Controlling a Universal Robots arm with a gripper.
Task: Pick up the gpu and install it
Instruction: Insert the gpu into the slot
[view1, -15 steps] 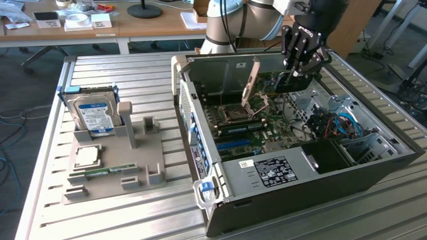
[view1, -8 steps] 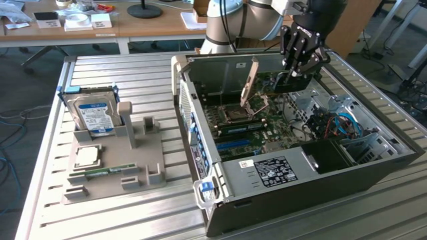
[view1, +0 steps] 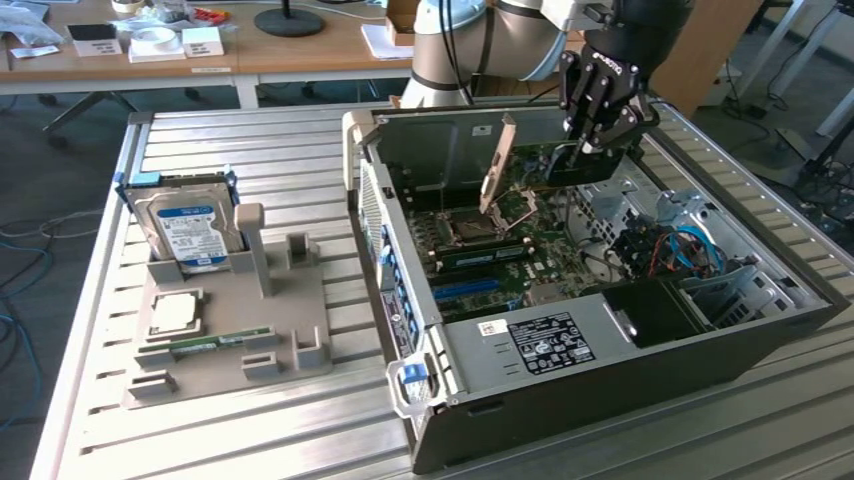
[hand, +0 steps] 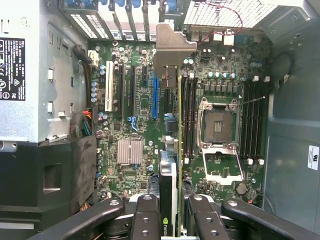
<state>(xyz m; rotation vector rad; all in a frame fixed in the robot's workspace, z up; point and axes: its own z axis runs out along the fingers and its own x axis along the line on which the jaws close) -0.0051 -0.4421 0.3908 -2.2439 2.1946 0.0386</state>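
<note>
Exterior view, upper right of the frame: the black two-fingered gripper is clamped on the thin dark gpu card with a silvery end bracket, holding it on edge over the green motherboard inside the open grey-and-black computer case.

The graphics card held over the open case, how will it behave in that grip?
The gpu looks stiff: it runs straight from the gripper to its metal bracket. Held at one end, it may pivot. Its partly bare thin board seems fragile.
</note>
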